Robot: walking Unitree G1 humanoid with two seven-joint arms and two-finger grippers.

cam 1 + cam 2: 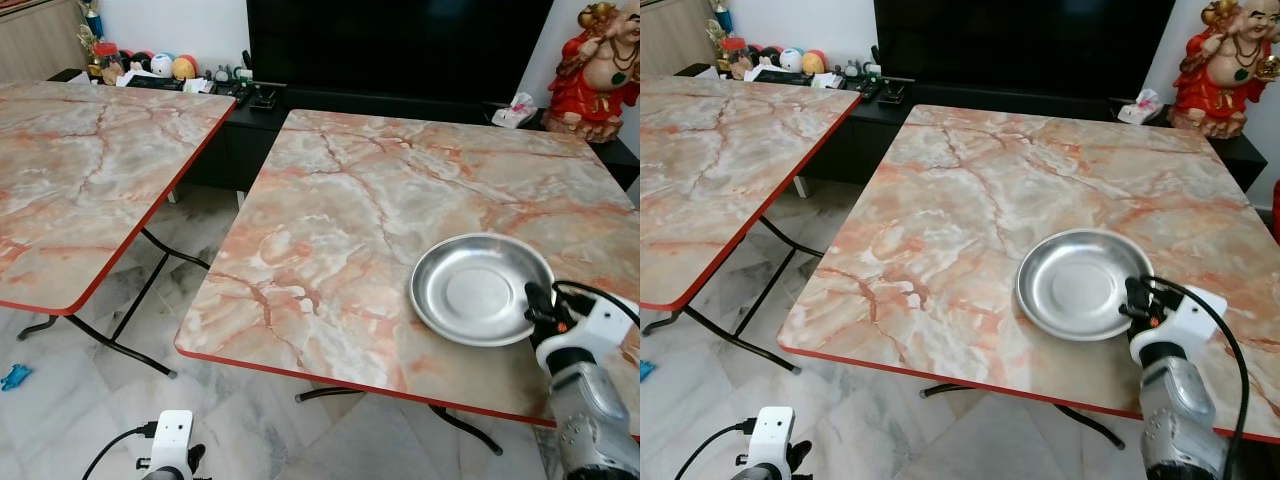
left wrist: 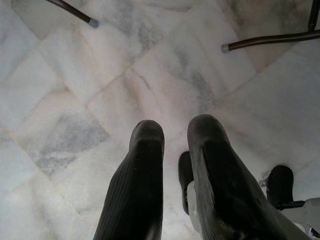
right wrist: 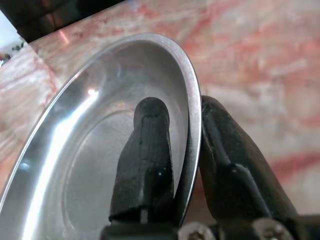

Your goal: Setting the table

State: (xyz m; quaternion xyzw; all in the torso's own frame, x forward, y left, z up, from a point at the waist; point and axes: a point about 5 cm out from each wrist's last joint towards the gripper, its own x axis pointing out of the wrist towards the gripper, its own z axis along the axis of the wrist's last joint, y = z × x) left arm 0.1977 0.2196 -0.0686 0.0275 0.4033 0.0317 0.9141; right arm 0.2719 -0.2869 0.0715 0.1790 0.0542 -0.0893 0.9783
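A round steel plate (image 1: 480,290) is held up above the near right part of the marble table (image 1: 330,200). My right gripper (image 1: 538,305) reaches in from the near right edge and is shut on the plate's rim. In the right wrist view one finger (image 3: 147,150) lies inside the plate (image 3: 75,150) and the other finger (image 3: 235,160) outside, pinching the rim. My left gripper (image 2: 175,132) hangs idle over the floor, slightly open with nothing between its fingers.
A second marble table (image 1: 70,170) stands to the left, with a strip of tiled floor (image 1: 200,300) between the two. Behind them are a dark TV console with small items (image 1: 180,75) and a red figurine (image 1: 595,70) at the back right. Table legs (image 2: 270,40) cross the floor.
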